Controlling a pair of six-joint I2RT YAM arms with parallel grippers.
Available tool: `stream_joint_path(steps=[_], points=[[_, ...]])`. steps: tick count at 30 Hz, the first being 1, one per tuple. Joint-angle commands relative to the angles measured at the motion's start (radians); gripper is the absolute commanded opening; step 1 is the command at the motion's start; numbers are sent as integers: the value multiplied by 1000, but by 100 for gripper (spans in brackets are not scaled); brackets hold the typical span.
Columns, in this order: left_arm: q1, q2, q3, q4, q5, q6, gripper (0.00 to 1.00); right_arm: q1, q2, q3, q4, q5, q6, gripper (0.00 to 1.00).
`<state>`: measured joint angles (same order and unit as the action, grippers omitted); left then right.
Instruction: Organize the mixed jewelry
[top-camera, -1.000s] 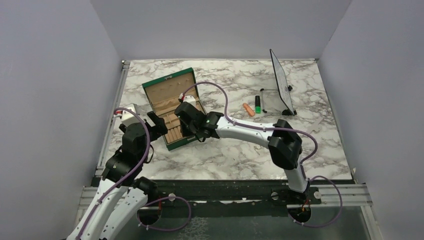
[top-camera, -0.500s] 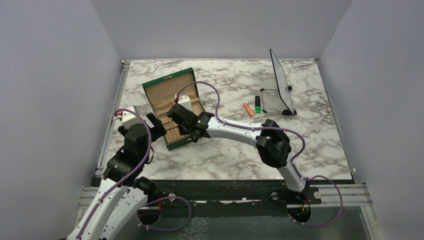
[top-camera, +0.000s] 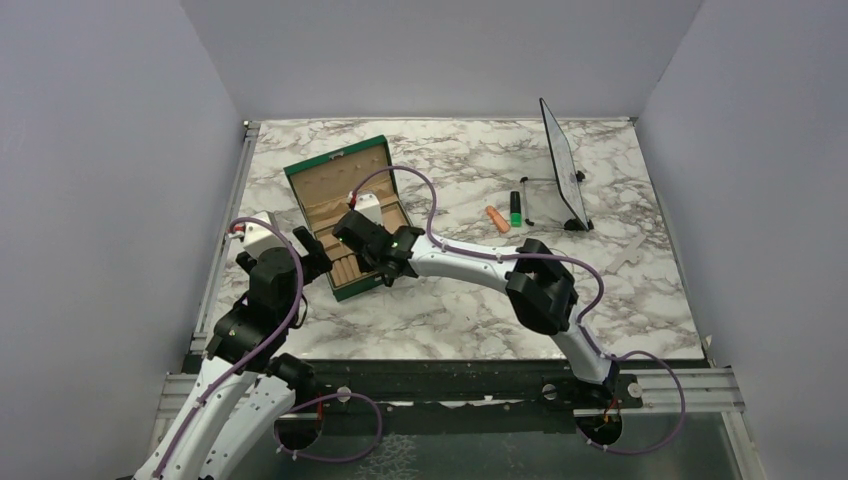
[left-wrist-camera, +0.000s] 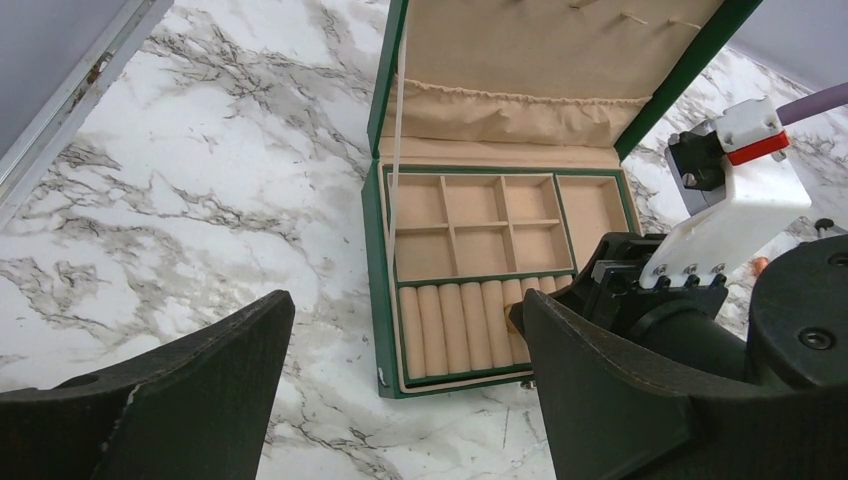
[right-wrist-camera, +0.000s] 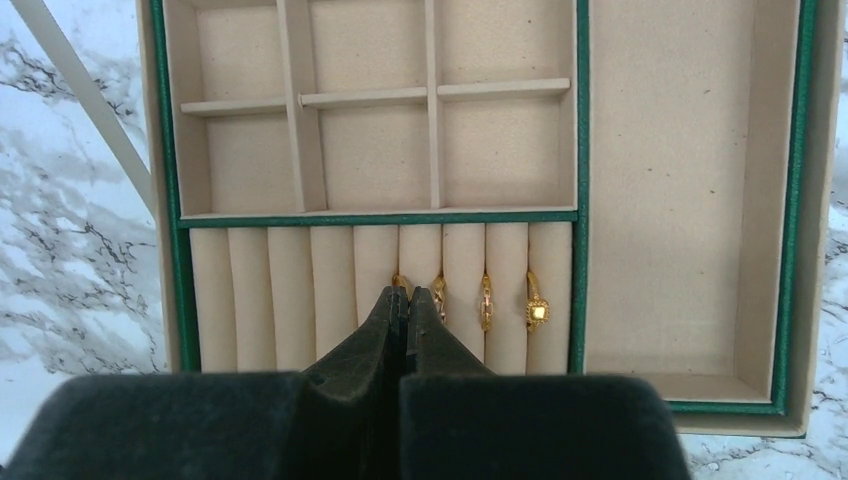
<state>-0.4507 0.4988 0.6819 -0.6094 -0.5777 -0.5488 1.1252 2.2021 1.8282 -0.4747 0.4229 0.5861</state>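
The green jewelry box (top-camera: 340, 185) stands open at the table's left, its beige ring rolls at the near side. In the right wrist view three gold rings (right-wrist-camera: 439, 296) (right-wrist-camera: 486, 298) (right-wrist-camera: 537, 312) sit in the roll slots by the box rim (right-wrist-camera: 795, 200). My right gripper (right-wrist-camera: 405, 292) is shut over the rolls, with a fourth gold ring (right-wrist-camera: 397, 281) showing at its tips, in a slot. It reaches in from the right in the top view (top-camera: 352, 232). My left gripper (left-wrist-camera: 400, 400) is open and empty just left of the box (left-wrist-camera: 372, 250). The chain necklace is not in view.
An orange cylinder (top-camera: 496, 219) and a green-and-black marker (top-camera: 516, 207) lie right of the box. A dark panel on a stand (top-camera: 562, 165) leans at the back right. The box lid stands upright behind the tray. The right arm's wrist (left-wrist-camera: 740, 210) hangs over the box's right side.
My right gripper has moved down over the ring rolls. The left arm has barely moved.
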Motion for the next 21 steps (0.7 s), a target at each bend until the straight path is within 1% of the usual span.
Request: stream_joint_path(steps=[1, 10, 13, 15, 21], points=[[4, 0, -2, -1, -33, 8, 86, 17, 47, 23, -45, -3, 15, 1], [5, 6, -2, -1, -18, 12, 86, 34, 101, 78, -94, 7, 12, 2], [4, 6, -2, -1, -17, 12, 86, 35, 99, 83, -109, 4, 26, 4], [5, 6, -2, -1, -17, 12, 86, 35, 84, 79, -110, 5, 34, 9], [5, 5, -2, -1, -16, 10, 87, 33, 1, 67, -80, -3, 41, 32]])
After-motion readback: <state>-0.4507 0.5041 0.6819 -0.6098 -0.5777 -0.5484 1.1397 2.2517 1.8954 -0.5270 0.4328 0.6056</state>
